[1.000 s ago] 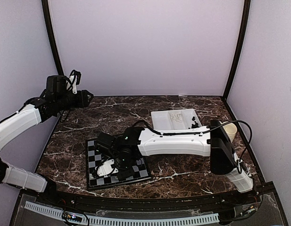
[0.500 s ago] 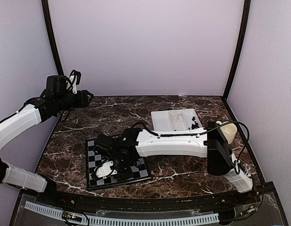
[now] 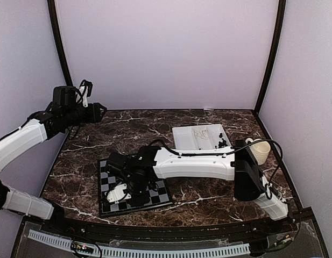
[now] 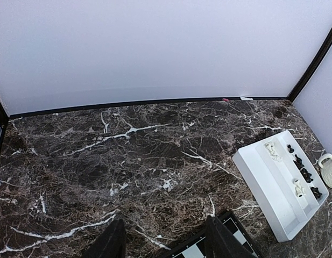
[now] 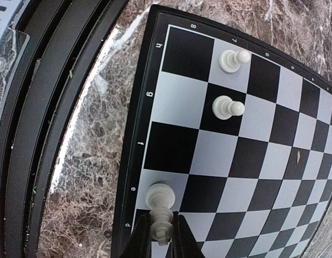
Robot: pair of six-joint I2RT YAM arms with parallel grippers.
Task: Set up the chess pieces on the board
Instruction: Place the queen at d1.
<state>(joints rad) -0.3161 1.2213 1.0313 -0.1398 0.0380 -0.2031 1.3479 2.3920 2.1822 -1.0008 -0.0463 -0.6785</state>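
Observation:
The board (image 5: 176, 102) lies near the table's front left; the left wrist view catches only its corner (image 4: 238, 241). Two white pawns (image 5: 233, 58) (image 5: 228, 107) stand on it near one edge. A taller white chess piece (image 5: 160, 201) stands with its base on a light edge square, and my right gripper (image 5: 162, 217) is shut on its upper part, one finger on each side. From above, that gripper (image 3: 124, 189) sits low over the board (image 3: 160, 196). My left gripper (image 4: 166, 244) hangs high at the left, open and empty. More black and white pieces (image 4: 303, 172) lie in the tray.
A white two-compartment tray (image 3: 200, 137) sits at the back right, with a cream ribbed mug (image 3: 260, 150) to its right. A black grooved rail (image 5: 42, 107) runs along the table's front edge beside the board. Dark marble table (image 4: 144, 140) stretches behind the board.
My right arm has edged left over the board with its gripper staying low on the white piece. The left arm has not moved.

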